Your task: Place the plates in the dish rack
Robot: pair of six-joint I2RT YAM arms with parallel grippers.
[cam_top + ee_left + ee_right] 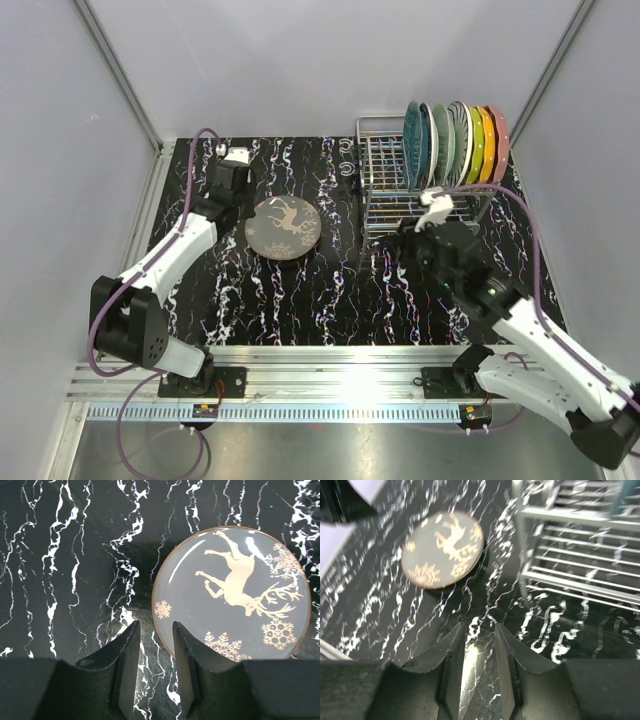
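One dark grey-brown plate (283, 226) with a pale deer and snowflake motif lies flat on the black marbled table, left of the dish rack (385, 190). Several plates (455, 142) in teal, striped white, yellow-green, orange and pink stand upright at the rack's right end. My left gripper (240, 205) hovers just left of the flat plate (220, 595). It (156, 625) is open with only table between its fingers, the right finger over the plate's rim. My right gripper (398, 250) hangs in front of the rack. It (479, 626) is also open and empty, with the plate (442, 550) ahead-left and the rack (560, 514) ahead-right.
The chrome rack's left slots hold nothing. Grey enclosure walls (70, 150) close in the table on the left, back and right. An aluminium rail (330, 385) with both arm bases runs along the near edge. Purple cables loop beside each arm.
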